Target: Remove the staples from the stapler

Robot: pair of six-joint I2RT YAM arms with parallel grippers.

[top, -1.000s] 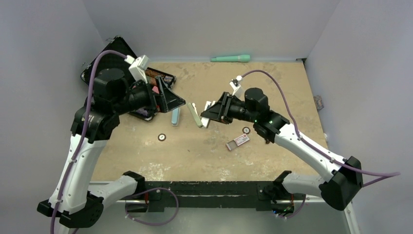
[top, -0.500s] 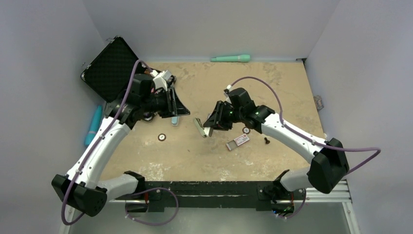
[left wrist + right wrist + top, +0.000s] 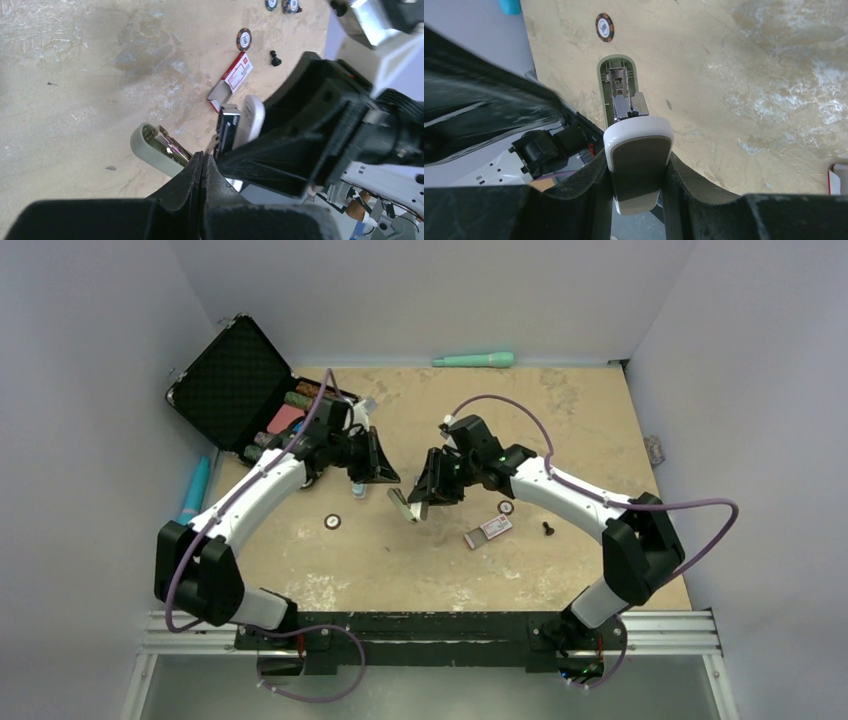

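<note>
Presently, the right gripper (image 3: 424, 492) clamps the opened stapler (image 3: 404, 504) mid-table, magazine (image 3: 623, 92) exposed. The left gripper (image 3: 202, 162), at its ten o'clock, is pinched fully closed, nothing visibly held. Judged next: reopen, grasp and withdraw the staples.

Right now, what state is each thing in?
stapler, hinged open, magazine exposed
right pincer, shut on the stapler's white top
left pincer, shut, fingertips pressed together beside the stapler
black case, lid open
staple box, lying flat on the table
</note>
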